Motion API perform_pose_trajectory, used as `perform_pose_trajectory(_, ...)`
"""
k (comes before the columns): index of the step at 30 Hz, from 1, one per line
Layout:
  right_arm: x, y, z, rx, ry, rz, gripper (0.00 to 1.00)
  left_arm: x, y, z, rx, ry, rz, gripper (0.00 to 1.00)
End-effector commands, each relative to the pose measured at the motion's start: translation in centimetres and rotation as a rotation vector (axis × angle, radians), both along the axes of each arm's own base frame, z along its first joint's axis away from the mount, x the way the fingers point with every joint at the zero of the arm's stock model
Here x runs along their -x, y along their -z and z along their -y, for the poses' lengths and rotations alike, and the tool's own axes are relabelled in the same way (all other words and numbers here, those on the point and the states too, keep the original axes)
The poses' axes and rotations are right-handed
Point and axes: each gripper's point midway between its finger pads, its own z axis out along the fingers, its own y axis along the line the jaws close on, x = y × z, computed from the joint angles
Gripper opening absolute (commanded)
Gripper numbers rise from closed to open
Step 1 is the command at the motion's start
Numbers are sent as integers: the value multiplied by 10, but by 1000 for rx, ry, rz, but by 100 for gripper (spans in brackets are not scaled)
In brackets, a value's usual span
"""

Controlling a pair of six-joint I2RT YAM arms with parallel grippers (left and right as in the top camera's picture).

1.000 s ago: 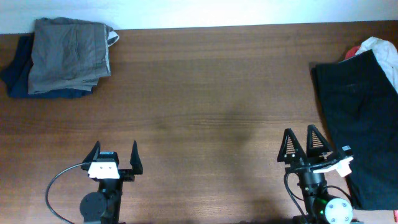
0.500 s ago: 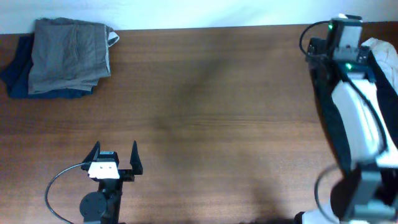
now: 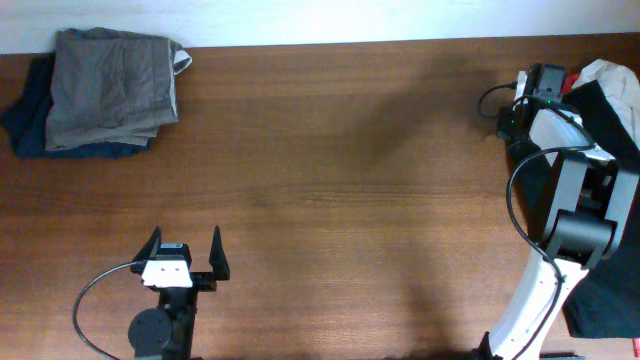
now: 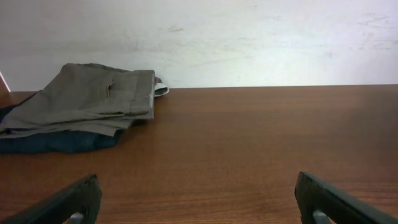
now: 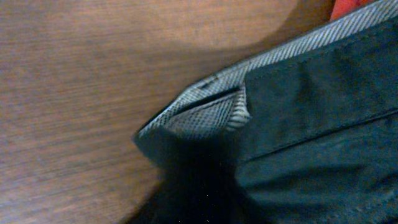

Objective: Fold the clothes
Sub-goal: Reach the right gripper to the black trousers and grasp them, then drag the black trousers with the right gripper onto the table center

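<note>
On the overhead view we see the left tool point(image 3: 185, 252) low in the left part of the frame. Its two fingers are spread wide apart with nothing between them, and it rests just above the bare brown worktop point(image 3: 330, 200). From the left wrist view both fingertips point(image 4: 71, 200) show at the bottom corners, released, facing across the worktop toward the far wall.

In the upper left corner of the overhead frame lies a folded stack. A grey-olive pair of trousers point(image 3: 112, 88) sits on top of a dark blue garment point(image 3: 28, 118), whose edge sticks out on the left and below.

The right arm stretches up along the right edge of the frame. Its right tool point(image 3: 518, 100) is down at the upper left corner of the black garment point(image 3: 603, 305), which lies spread there. The right wrist view is filled by that corner, showing dark cloth point(image 5: 311, 124) with a grey woven lining point(image 5: 205, 112) turned up at the edge. The fingers appear in it as a dark shape at the bottom centre, closed together on the corner.

A white cloth point(image 3: 615, 75) and a red cloth point(image 3: 572, 82) show beyond the black garment in the upper right corner.
</note>
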Motion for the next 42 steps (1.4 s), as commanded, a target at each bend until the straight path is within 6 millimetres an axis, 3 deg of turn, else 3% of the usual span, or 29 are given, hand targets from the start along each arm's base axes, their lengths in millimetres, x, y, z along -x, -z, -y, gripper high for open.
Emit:
perform_pose_trajectory(1, 6, -2, 12, 2, 68, -31, 4, 0, 2, 1, -14, 4, -3, 99)
perform_pose_trajectory(2, 2, -17, 13, 3, 72, -19, 4, 0, 2, 1, -14, 4, -3, 99)
perform_pose_trajectory(5, -13, -108, 14, 2, 99, 88, 4, 0, 2, 1, -14, 4, -3, 99)
perform_pose_trajectory(6, -16, -137, 4, 5, 62, 124, 4, 0, 2, 1, -14, 4, -3, 99)
perform_pose_trajectory(8, -18, -173, -17, 24, 8, 178, 4, 0, 2, 1, -14, 4, -3, 99)
perform_pose_trajectory(11, -22, -230, -75, 62, -132, 271, 4, 0, 2, 1, -14, 4, -3, 99)
perform_pose_trajectory(13, -19, -264, -128, 54, -226, 336, 4, 0, 2, 1, -14, 4, -3, 99)
perform_pose_trajectory(15, -17, -267, -178, 26, -332, 331, 4, 0, 2, 1, -14, 4, -3, 99)
perform_pose_trajectory(16, -13, -256, -241, -61, -476, 309, 4, 0, 2, 1, -14, 4, -3, 99)
perform_pose_trajectory(17, -9, -252, -268, -107, -541, 299, 4, 0, 2, 1, -14, 4, -3, 99)
perform_pose_trajectory(18, 1, -237, -330, -185, -652, 271, 4, 0, 2, 1, -14, 4, -3, 99)
perform_pose_trajectory(19, 10, -227, -371, -203, -721, 248, 4, 0, 2, 1, -14, 4, -3, 99)
perform_pose_trajectory(20, 18, -220, -397, -225, -751, 234, 4, 0, 2, 1, -14, 4, -3, 99)
perform_pose_trajectory(21, 39, -206, -450, -284, -787, 201, 4, 0, 2, 1, -14, 4, -3, 99)
perform_pose_trajectory(22, 55, -205, -484, -337, -793, 197, 4, 0, 2, 1, -14, 4, -3, 99)
perform_pose_trajectory(23, 74, -210, -514, -349, -857, 206, 17, 0, 2, 1, -14, 4, -3, 99)
perform_pose_trajectory(24, 81, -213, -522, -351, -877, 203, 32, 0, 2, 1, -14, 4, -3, 99)
perform_pose_trajectory(25, 89, -218, -526, -351, -891, 194, 35, 0, 2, 1, -14, 4, -3, 99)
perform_pose_trajectory(26, 96, -232, -520, -363, -867, 176, 36, 0, 2, 1, -14, 4, -3, 99)
perform_pose_trajectory(28, 107, -265, -495, -362, -810, 150, 99, 0, 2, 1, -14, 4, -3, 99)
perform_pose_trajectory(30, 104, -293, -422, -236, -628, 137, 99, 0, 2, 1, -14, 4, -3, 99)
perform_pose_trajectory(31, 99, -298, -373, -162, -465, 129, 99, 0, 2, 1, -14, 4, -3, 99)
perform_pose_trajectory(32, 97, -291, -317, -103, -336, 67, 99, 0, 2, 1, -14, 4, -3, 99)
perform_pose_trajectory(33, 100, -280, -288, -89, -273, 7, 99, 0, 2, 1, -14, 4, -3, 99)
perform_pose_trajectory(34, 106, -258, -246, -95, -174, -98, 99, 0, 2, 1, -14, 4, -3, 99)
perform_pose_trajectory(36, 117, -224, -221, -187, -104, -217, 99, 0, 2, 1, -14, 4, -3, 99)
perform_pose_trajectory(37, 134, -188, -193, -253, 63, -321, 99, 0, 2, 1, -14, 4, -3, 99)
perform_pose_trajectory(39, 149, -160, -159, -291, 269, -375, 99, -1, -11, -5, -18, -30, 49, 99)
perform_pose_trajectory(42, 152, -157, -150, -300, 301, -383, 99, 1, -47, 0, -22, -1, 197, 99)
